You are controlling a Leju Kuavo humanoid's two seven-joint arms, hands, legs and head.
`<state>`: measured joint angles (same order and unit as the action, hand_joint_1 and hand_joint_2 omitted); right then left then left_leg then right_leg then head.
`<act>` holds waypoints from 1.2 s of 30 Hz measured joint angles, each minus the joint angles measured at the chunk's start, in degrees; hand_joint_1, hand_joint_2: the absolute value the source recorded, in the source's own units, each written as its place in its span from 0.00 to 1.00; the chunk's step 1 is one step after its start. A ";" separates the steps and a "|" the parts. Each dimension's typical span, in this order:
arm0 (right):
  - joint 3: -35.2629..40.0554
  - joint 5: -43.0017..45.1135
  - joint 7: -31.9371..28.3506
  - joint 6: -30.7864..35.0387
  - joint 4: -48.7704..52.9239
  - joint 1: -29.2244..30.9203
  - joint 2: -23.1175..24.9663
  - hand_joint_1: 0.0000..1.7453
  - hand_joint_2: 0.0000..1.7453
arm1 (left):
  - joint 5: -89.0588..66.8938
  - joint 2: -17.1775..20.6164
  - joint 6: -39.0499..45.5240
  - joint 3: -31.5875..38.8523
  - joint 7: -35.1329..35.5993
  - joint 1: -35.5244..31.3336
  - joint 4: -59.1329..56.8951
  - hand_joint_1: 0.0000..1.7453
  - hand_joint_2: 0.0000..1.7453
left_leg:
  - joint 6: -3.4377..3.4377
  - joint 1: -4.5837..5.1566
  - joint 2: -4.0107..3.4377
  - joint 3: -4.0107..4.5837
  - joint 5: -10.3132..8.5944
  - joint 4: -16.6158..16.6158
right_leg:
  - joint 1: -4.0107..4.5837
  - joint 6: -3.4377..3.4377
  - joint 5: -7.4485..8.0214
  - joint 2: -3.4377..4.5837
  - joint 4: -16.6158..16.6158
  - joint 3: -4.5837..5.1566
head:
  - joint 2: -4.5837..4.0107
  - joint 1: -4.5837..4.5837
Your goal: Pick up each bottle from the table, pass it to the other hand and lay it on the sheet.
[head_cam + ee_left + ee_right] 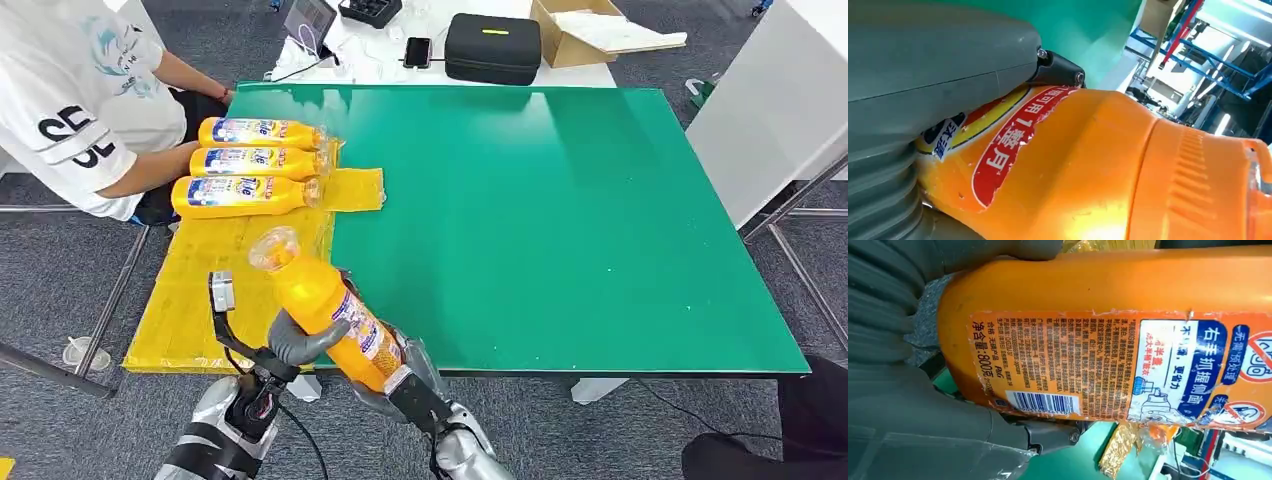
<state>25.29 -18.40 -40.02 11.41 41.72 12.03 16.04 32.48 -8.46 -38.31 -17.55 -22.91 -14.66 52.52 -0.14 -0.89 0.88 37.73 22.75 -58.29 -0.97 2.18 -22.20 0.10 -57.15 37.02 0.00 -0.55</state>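
The orange bottle point(330, 310) is low in the middle of the head view, tilted, with its cap toward the upper left. Both hands are on it. The left hand point(300, 342) wraps its middle from the left, and the right hand point(410, 385) holds its bottom end from the lower right. So this looks like the hand-over step, with the bottle going from one hand to the other.

Three bottles point(255, 160) already lie side by side on the yellow sheet point(200, 290), at the upper left of the green worktop point(560, 220). A person point(70, 100) sits just past them.

Next, I think the right hand must let go once the left has a firm hold. Then the left can lay the bottle on the bare sheet below the three.
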 measured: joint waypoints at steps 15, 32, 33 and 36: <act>-3.59 2.91 -0.04 -1.64 7.26 -1.71 0.33 0.00 0.00 | 1.68 0.13 5.42 5.37 0.92 -0.09 0.66 1.00 1.00 | 0.00 0.00 0.00 -0.01 0.00 0.00 | 0.00 0.00 0.00 0.00 0.00 0.01 | 0.00 0.00; -5.57 10.84 -0.15 -3.23 31.72 -9.00 -1.49 0.00 0.00 | -29.77 1.49 37.33 15.22 -13.86 -3.59 4.92 1.00 1.00 | -0.02 -0.03 0.00 0.01 -0.02 0.00 | 0.02 -0.01 0.01 0.00 0.00 0.06 | 0.00 0.00; -5.62 12.06 -0.15 -2.57 34.47 -9.60 -1.62 0.00 0.00 | -37.29 1.72 43.42 15.84 -15.16 -4.46 5.48 1.00 1.00 | -0.02 -0.03 0.00 0.01 -0.03 0.00 | 0.02 -0.01 0.01 0.00 -0.01 0.05 | 0.00 -0.02; -5.49 14.14 -0.17 -0.66 40.58 -10.57 -1.66 0.00 0.00 | -58.09 2.73 59.94 16.06 -16.77 -7.28 5.75 1.00 1.00 | -0.02 -0.03 0.01 0.01 -0.03 0.00 | 0.02 -0.01 0.02 0.00 -0.01 0.03 | 0.00 0.00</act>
<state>19.80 -4.26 -40.19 10.75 82.30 1.46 14.38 -25.61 -5.73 21.62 -1.49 -39.67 -21.94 58.27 -0.16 -0.93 0.89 37.74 22.72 -58.29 -0.96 2.17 -22.18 0.09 -57.16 37.05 0.00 -0.55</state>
